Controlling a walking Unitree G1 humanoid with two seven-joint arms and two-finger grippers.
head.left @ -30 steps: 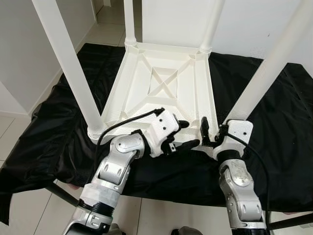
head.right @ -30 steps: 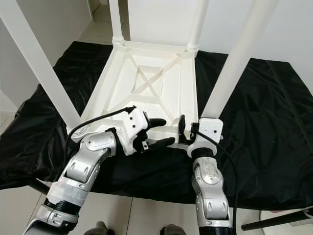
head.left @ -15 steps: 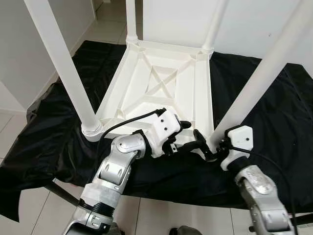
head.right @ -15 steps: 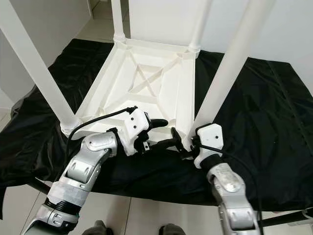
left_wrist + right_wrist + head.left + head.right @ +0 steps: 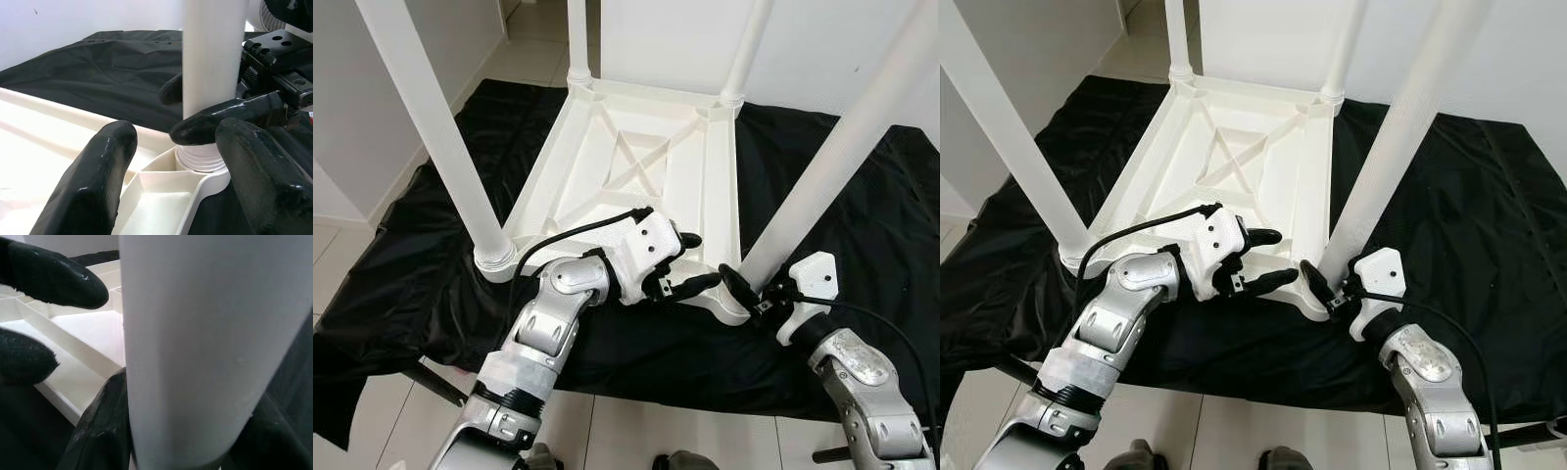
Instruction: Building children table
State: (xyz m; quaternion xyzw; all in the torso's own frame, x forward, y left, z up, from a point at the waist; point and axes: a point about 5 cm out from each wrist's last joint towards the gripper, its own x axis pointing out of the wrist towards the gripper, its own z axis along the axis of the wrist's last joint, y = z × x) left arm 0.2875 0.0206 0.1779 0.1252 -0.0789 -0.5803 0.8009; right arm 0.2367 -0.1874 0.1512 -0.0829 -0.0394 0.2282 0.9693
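The white children's table (image 5: pixel 636 166) lies upside down on a black cloth, its legs pointing up. My right gripper (image 5: pixel 750 291) sits at the base of the front right leg (image 5: pixel 842 166), near the socket (image 5: pixel 200 159). In the right wrist view this leg (image 5: pixel 205 347) stands between its fingers (image 5: pixel 100 428), which press against it. My left gripper (image 5: pixel 697 260) is open over the table's front edge, just left of that corner, holding nothing. Its fingers (image 5: pixel 93 181) frame the corner socket in the left wrist view.
The black cloth (image 5: pixel 431 284) covers a low stand with tiled floor (image 5: pixel 352 411) in front. The front left leg (image 5: pixel 431 127) and two rear legs (image 5: pixel 578 39) rise tall around both arms. White walls stand behind and to the left.
My right gripper has turned at the base of the front right leg and closed around it. My left gripper has edged forward over the rim.
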